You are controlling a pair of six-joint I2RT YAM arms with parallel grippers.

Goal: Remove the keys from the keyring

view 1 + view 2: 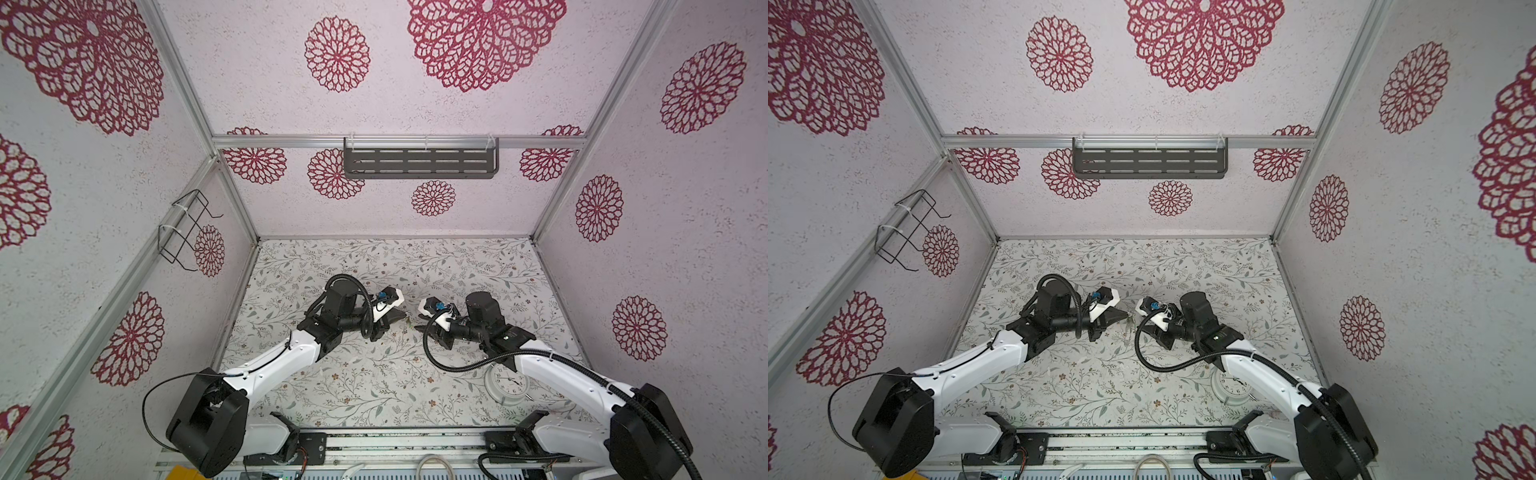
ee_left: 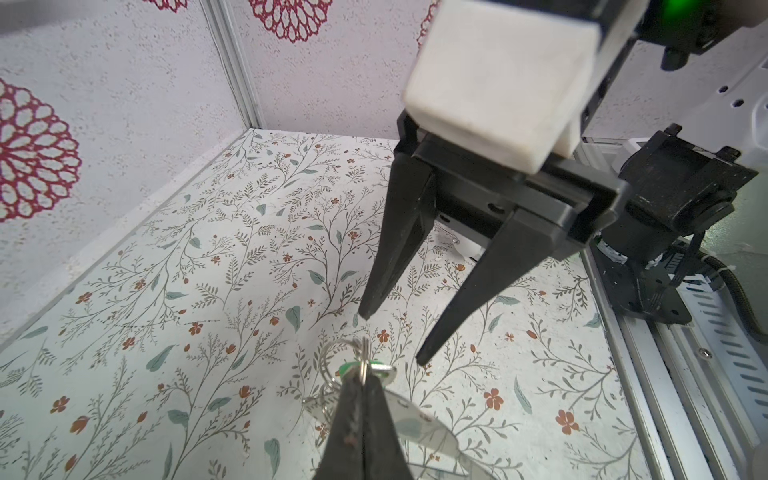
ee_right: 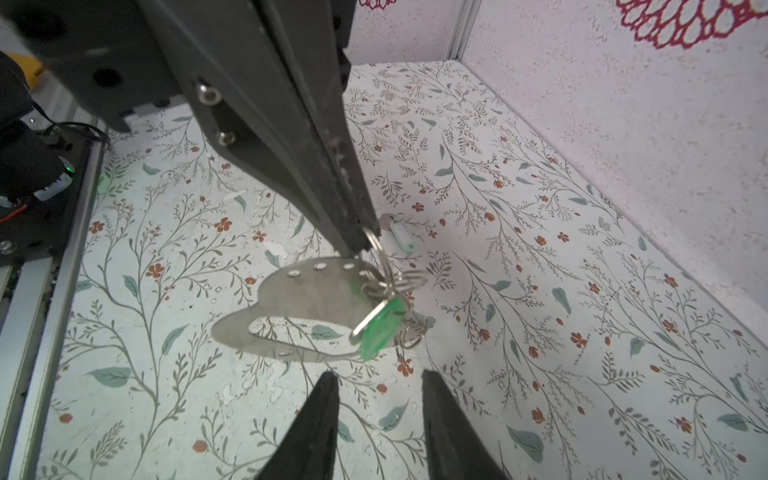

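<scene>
Right wrist view: the left gripper (image 3: 360, 245), clamped shut on a wire ring (image 3: 374, 241), dangles the flat keyring (image 3: 299, 299), mid-frame in both top views, long axis crosswise, just ahead of the parted right gripper (image 3: 378, 374). The green-tagged key (image 3: 380, 328) hangs nearest its tips; the white-tagged key (image 3: 401, 235) lies free on the table (image 3: 540, 249).

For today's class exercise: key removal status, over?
Left end effector shut on keyring, hanging. Right end effector open, empty. Green-tagged key attached; white-tagged key on table. Path clear.
</scene>
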